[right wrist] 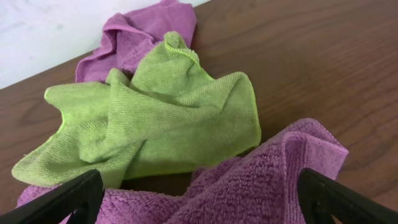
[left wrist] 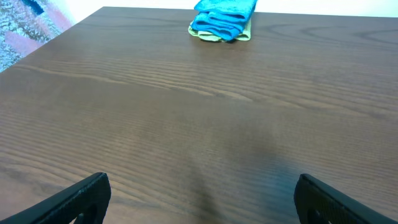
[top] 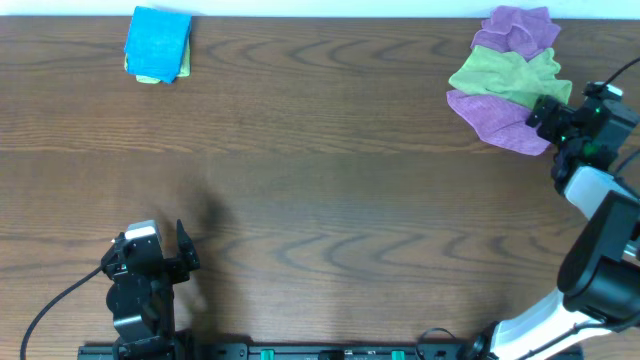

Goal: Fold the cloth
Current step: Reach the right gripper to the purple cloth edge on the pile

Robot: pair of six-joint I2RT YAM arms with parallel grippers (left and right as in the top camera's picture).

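Observation:
A pile of crumpled cloths lies at the table's far right: a green cloth (top: pixel 510 74) over a purple cloth (top: pixel 500 115), with another purple cloth (top: pixel 518 28) behind. In the right wrist view the green cloth (right wrist: pixel 168 118) lies past the near purple cloth (right wrist: pixel 249 193). My right gripper (top: pixel 545 112) is open, its fingers (right wrist: pixel 198 202) spread on either side of the near purple cloth, low over it. My left gripper (top: pixel 180 258) is open and empty near the front left; its fingers (left wrist: pixel 202 196) frame bare table.
A folded blue cloth (top: pixel 158 43) sits on a yellow-green one at the far left corner, also in the left wrist view (left wrist: pixel 224 17). The wooden table (top: pixel 330 200) spans the middle. The table's back edge runs just behind both piles.

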